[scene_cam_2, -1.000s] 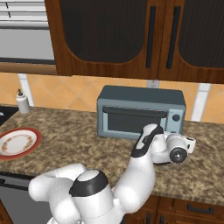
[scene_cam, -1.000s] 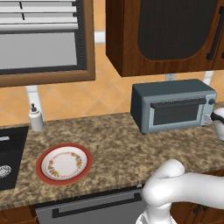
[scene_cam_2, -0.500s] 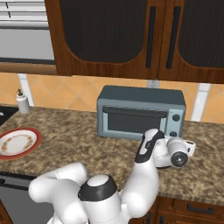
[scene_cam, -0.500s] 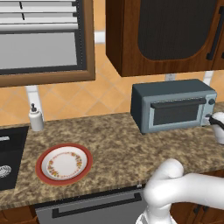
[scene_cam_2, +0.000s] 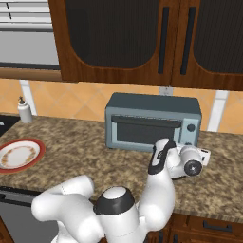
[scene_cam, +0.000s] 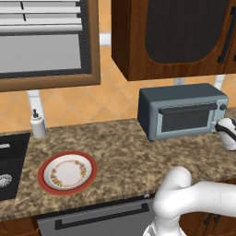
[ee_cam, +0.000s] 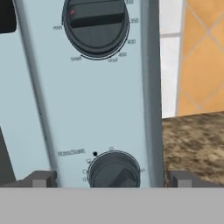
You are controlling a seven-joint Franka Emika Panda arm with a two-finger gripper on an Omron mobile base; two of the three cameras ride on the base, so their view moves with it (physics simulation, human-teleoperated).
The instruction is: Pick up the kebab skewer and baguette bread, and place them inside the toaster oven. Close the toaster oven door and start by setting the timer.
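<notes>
Plate at 9 o'clock on surface. Toaster oven at centre, toaster oven door shut. Tool released, fingertips straddling lower knob at oven's 3 o'clock side.

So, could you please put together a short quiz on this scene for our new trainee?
1. True or false: the toaster oven door is shut.
2. What does the gripper face in the hand view? A) the plate B) the lower knob C) the soap bottle
3. Fill in: the gripper's fingers stand ___, one on each side of the lower knob.

Key: 1 true; 2 B; 3 open. The plate lies on the counter to the left of the toaster oven, near the sink.
</notes>
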